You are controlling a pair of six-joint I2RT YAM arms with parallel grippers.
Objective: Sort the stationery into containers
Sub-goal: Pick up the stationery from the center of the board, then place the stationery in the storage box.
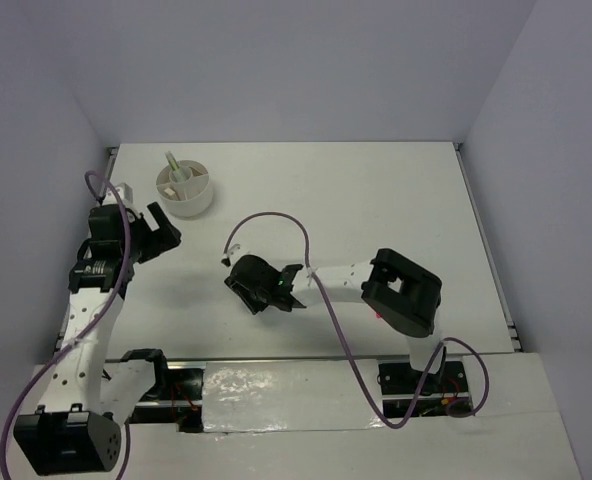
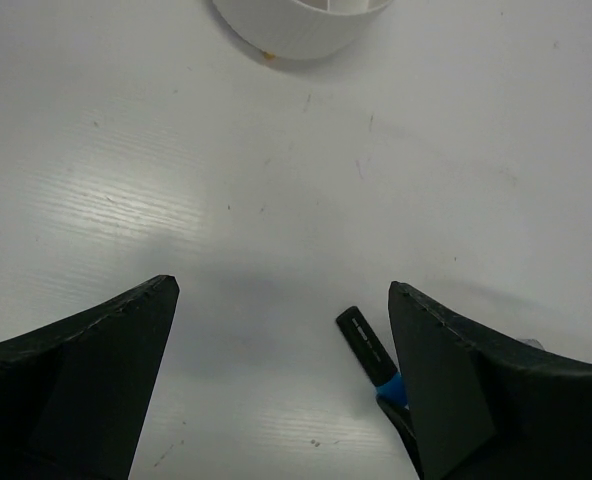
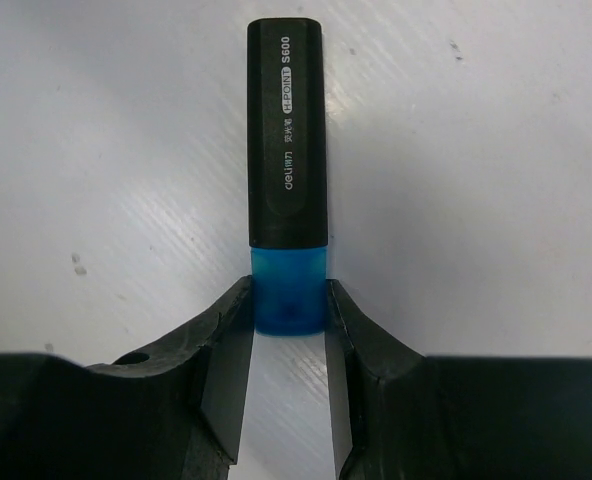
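The blue-and-black marker (image 3: 287,150) lies on the white table with its black body pointing away from my right gripper (image 3: 288,290), whose two fingers press on either side of the marker's blue end. From above, that gripper (image 1: 238,273) sits mid-table and only the marker's dark tip (image 1: 225,261) sticks out. My left gripper (image 1: 161,235) hangs open at the table's left side, just below the white cup (image 1: 185,190). In its wrist view the fingers (image 2: 96,350) stand wide apart over bare table, with the marker (image 2: 366,350) near the right finger. A thin yellow-green stick (image 1: 174,164) stands in the cup.
The cup's lower wall (image 2: 301,25) shows at the top of the left wrist view. Grey walls enclose the table on the left, back and right. The right arm's purple cable (image 1: 286,225) loops over the middle of the table.
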